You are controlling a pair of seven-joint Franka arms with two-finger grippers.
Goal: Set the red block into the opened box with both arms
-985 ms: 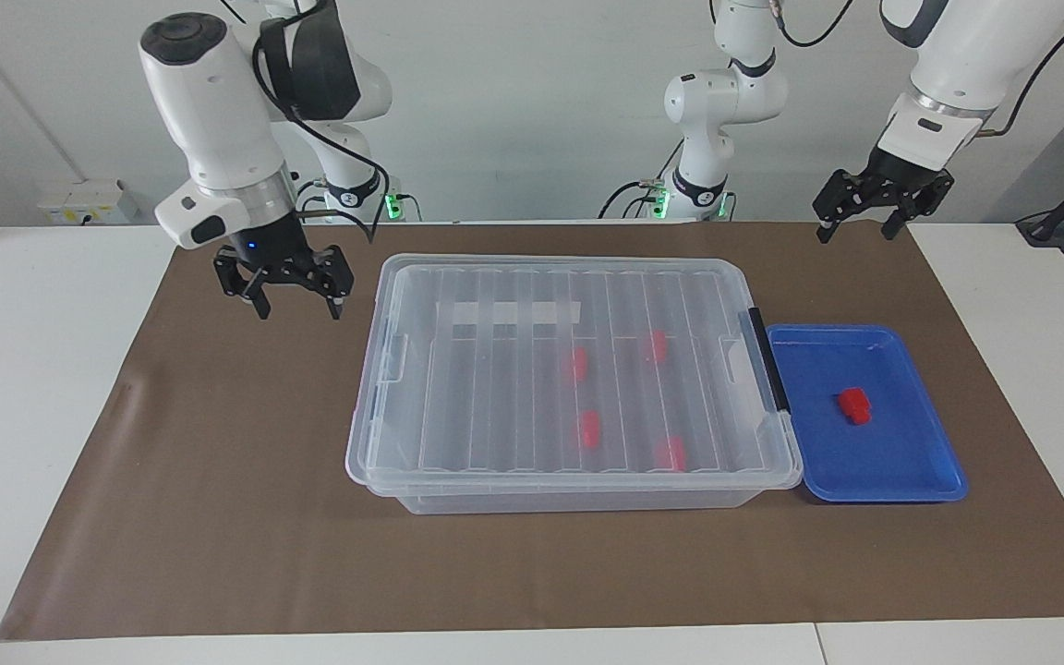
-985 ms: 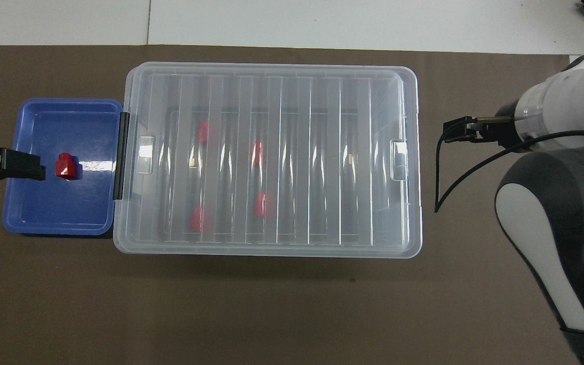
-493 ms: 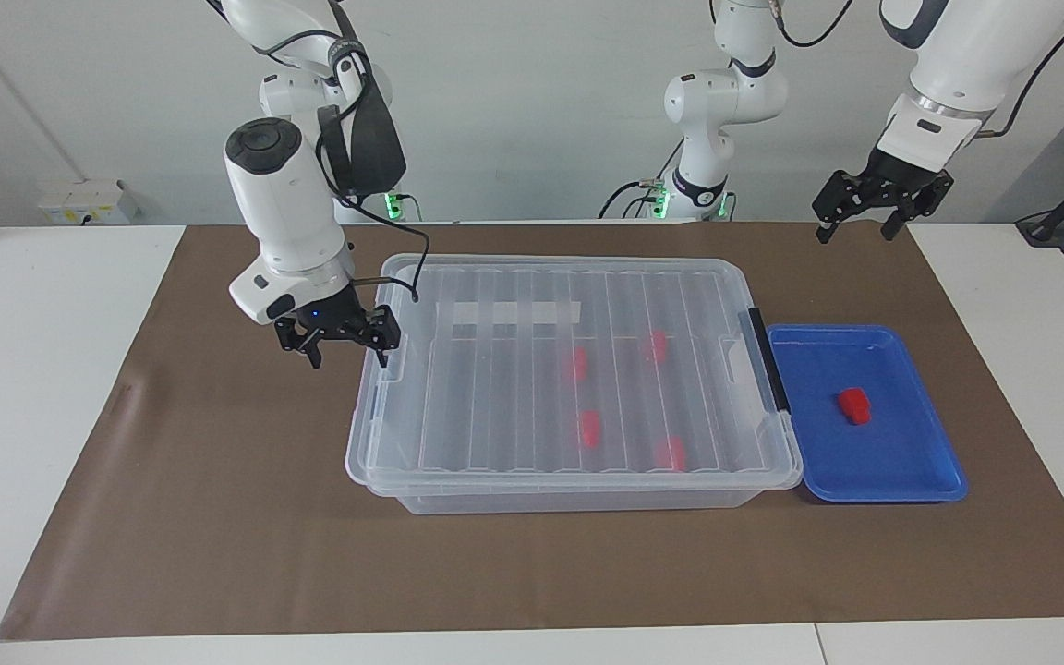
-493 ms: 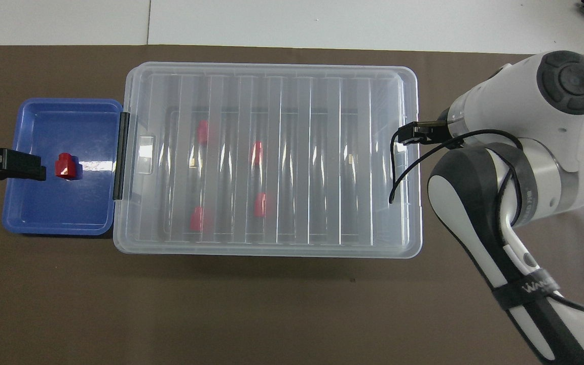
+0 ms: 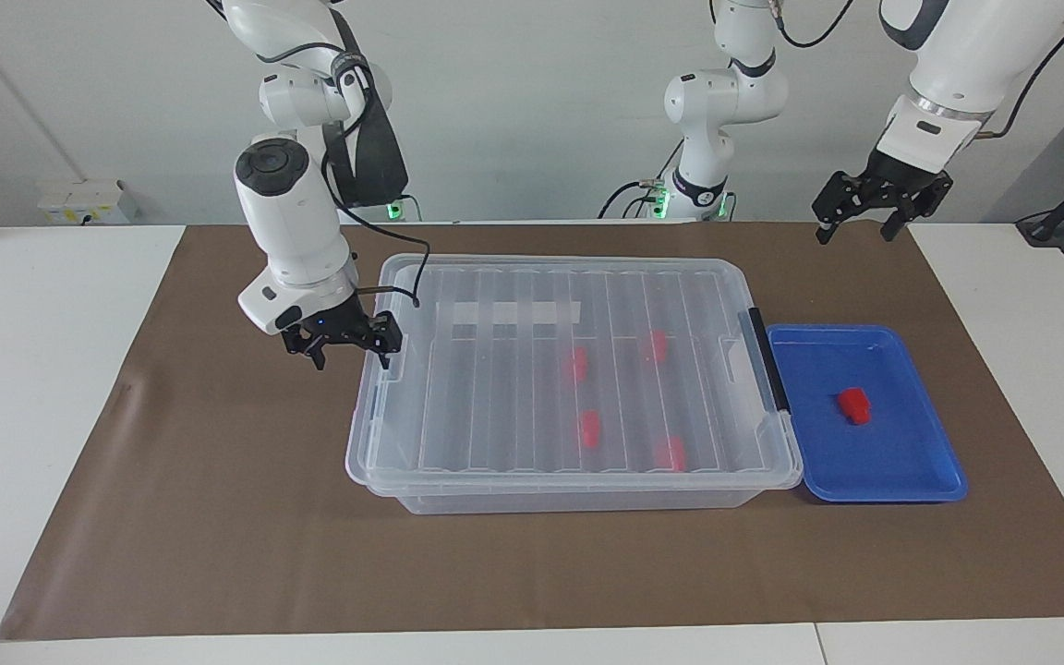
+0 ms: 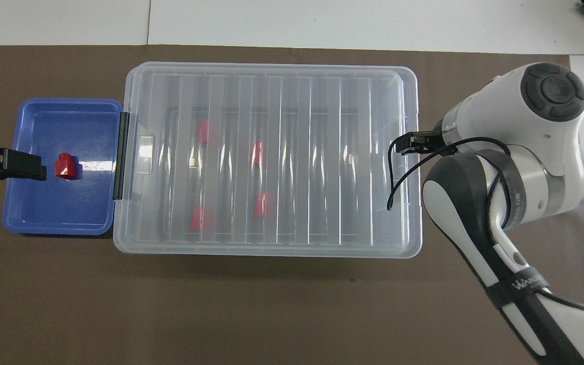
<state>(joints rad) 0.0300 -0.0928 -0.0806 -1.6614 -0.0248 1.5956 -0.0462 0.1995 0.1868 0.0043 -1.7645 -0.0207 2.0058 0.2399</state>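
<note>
Down to the box's (image 5: 569,369) end has come the right end effector (image 5: 344,344), fingers apart at the lid's latch, likely to open it. Left end effector (image 5: 874,199) waits, fingers apart, high over the tabletop's (image 5: 79,369) brown mat near the tray (image 5: 911,471), where the block (image 5: 854,405) lies.
</note>
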